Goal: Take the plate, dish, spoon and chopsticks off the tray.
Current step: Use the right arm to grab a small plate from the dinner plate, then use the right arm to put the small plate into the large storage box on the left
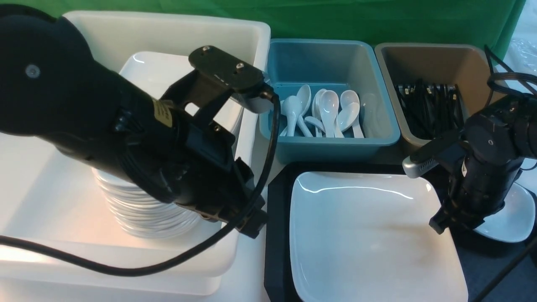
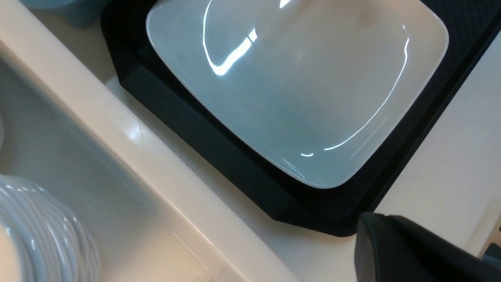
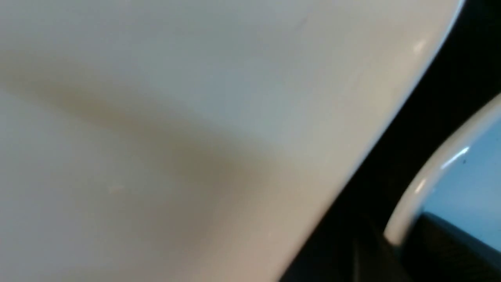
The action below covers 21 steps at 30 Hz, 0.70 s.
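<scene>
The large white plate (image 1: 369,239) lies on the black tray (image 1: 277,235), filling most of it. It also shows in the left wrist view (image 2: 297,90) and the right wrist view (image 3: 195,117). A small white dish (image 1: 509,218) sits at the tray's right edge. My right gripper (image 1: 440,222) is down at the dish's near rim (image 3: 426,184), with a dark finger (image 3: 450,250) inside it, and is closing on it. My left gripper (image 1: 251,224) hovers between the white tub and the tray. Only one of its fingers (image 2: 395,250) shows. No spoon or chopsticks show on the tray.
A big white tub (image 1: 251,46) at the left holds a tall stack of white dishes (image 1: 147,214) and a large plate. A teal tub (image 1: 377,138) behind the tray holds several white spoons (image 1: 331,111). A tan tub (image 1: 474,54) holds black chopsticks (image 1: 432,105).
</scene>
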Available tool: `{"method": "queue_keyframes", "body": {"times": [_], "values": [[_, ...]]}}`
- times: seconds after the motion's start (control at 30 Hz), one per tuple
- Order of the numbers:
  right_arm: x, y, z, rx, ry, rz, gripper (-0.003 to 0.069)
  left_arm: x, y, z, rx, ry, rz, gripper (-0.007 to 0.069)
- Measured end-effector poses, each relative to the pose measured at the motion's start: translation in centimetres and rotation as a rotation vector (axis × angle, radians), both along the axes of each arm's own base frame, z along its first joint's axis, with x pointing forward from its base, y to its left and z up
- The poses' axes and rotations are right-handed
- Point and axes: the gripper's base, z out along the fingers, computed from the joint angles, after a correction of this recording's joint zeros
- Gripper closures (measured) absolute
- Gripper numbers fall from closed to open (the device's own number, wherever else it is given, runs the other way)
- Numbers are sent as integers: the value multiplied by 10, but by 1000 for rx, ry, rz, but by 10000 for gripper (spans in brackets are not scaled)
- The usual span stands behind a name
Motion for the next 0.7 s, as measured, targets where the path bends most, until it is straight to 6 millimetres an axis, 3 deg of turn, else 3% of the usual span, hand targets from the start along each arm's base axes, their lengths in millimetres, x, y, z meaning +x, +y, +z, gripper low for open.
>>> {"method": "queue_keyframes", "body": {"times": [0.13,0.23,0.37,0.47,0.5,0.7], "values": [[-7,1,22,14,-38,-6,540,1,-1,1,-15,-6,20,617],[-19,2,55,78,-123,-31,587,5,-2,4,-52,-34,53,617],[-44,4,103,216,-244,-67,592,13,-6,11,-133,-117,91,617],[-56,4,123,278,-303,-54,592,16,-8,15,-180,-170,99,617],[-69,6,143,361,-366,-40,592,19,-11,20,-227,-223,96,617],[-98,28,194,705,-477,96,592,27,-14,33,-303,-384,81,617]]}}
